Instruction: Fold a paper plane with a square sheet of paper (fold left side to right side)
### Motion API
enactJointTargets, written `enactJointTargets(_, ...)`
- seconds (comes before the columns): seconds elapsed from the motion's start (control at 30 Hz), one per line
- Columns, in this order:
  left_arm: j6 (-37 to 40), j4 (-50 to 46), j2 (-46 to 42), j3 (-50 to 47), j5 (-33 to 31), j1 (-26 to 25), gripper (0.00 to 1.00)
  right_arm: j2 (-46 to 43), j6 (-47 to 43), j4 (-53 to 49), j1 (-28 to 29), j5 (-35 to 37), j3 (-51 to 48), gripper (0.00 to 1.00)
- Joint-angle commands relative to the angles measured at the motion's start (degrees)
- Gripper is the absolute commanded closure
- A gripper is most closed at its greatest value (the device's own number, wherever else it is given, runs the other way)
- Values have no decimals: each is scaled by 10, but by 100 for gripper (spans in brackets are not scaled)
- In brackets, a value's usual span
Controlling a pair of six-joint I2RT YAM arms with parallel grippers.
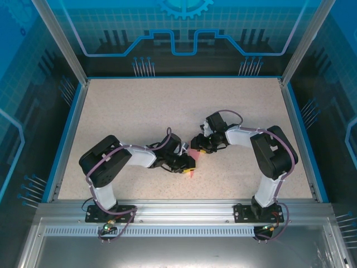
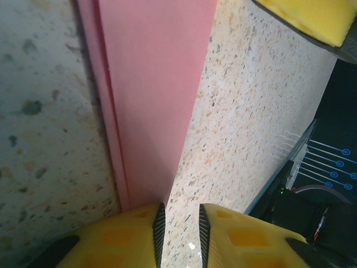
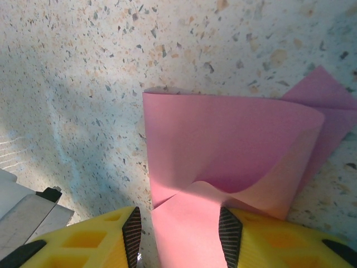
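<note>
The square sheet of paper point(image 3: 223, 145), folded narrow, lies on the table point(image 1: 139, 111). At its 8 o'clock the left gripper point(image 2: 178, 215), jaws narrow, unloaded; at 2 o'clock the right gripper point(image 3: 179, 218), half-wide astride a curled flap.

The paper point(image 1: 193, 152) lies on the table point(image 1: 139, 111) between left hand point(image 1: 188, 163) and right hand point(image 1: 199, 146)
</note>
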Motion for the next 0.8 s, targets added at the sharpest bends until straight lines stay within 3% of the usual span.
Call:
enactJointTargets(0.0, -7, -35, 19, -2, -11, -19, 74, 29, -7, -34, 1, 15, -15, 54)
enactJointTargets(0.23, -10, -103, 21, -9, -59, -38, 82, -46, -7, 36, -5, -11, -39, 56)
enactJointTargets(0.4, -10, -128, 26, -9, -78, -42, 89, -90, -14, 37, -6, -25, -67, 69)
enactJointTargets(0.5, -7, -139, 27, -5, -84, -43, 90, -100, -6, 54, 0, -46, -89, 75)
enactJointTargets(0.77, 2, -157, 26, 4, -89, -45, 91, -90, 9, 96, 22, -60, -128, 79)
